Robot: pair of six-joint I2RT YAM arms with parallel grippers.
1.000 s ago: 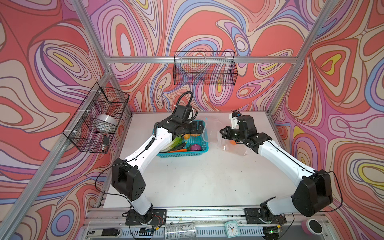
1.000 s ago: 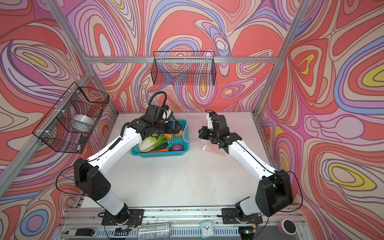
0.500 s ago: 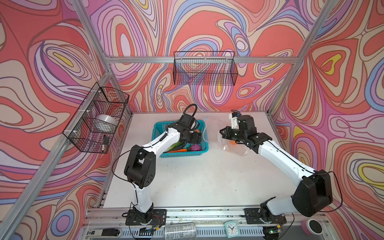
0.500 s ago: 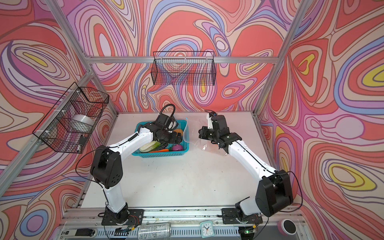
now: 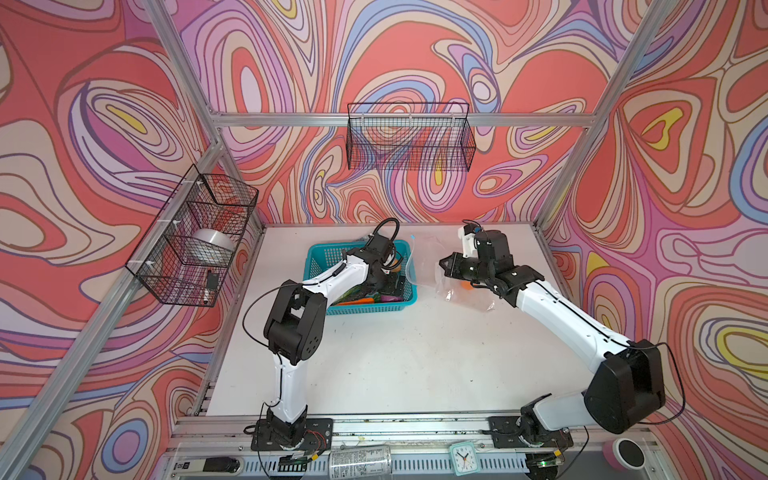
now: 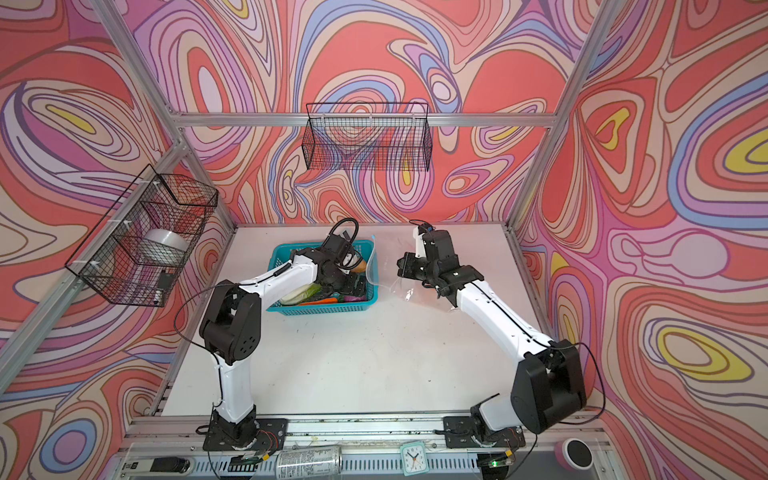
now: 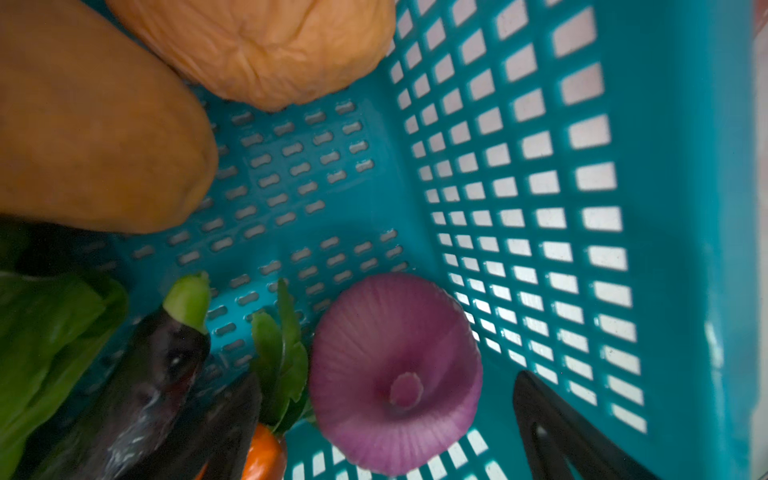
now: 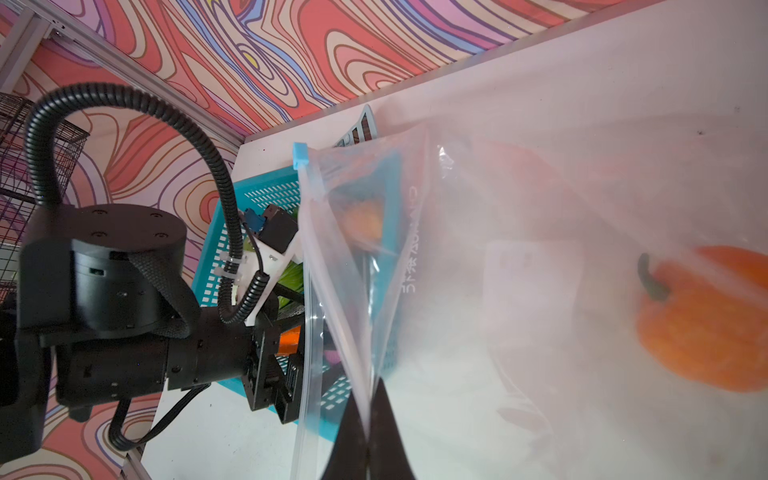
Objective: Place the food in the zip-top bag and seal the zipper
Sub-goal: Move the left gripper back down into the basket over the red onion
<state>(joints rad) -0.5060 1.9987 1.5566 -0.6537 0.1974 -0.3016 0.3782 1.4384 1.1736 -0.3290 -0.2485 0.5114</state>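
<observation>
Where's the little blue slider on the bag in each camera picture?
Top view: slider at the zip-top bag's far mouth end, beside the teal basket's far right corner.
Top view: same spot.
Left wrist: not in it.
Right wrist: ends the zipper, before the basket.
Shared landmark: the basket.

Teal basket (image 5: 365, 308) on table (image 5: 415, 365); wire basket (image 5: 409, 141) on back wall.

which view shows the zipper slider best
Right wrist view: the light-blue slider is close and sharp. Both top views show only a tiny blue speck; the left wrist view misses it.
</observation>
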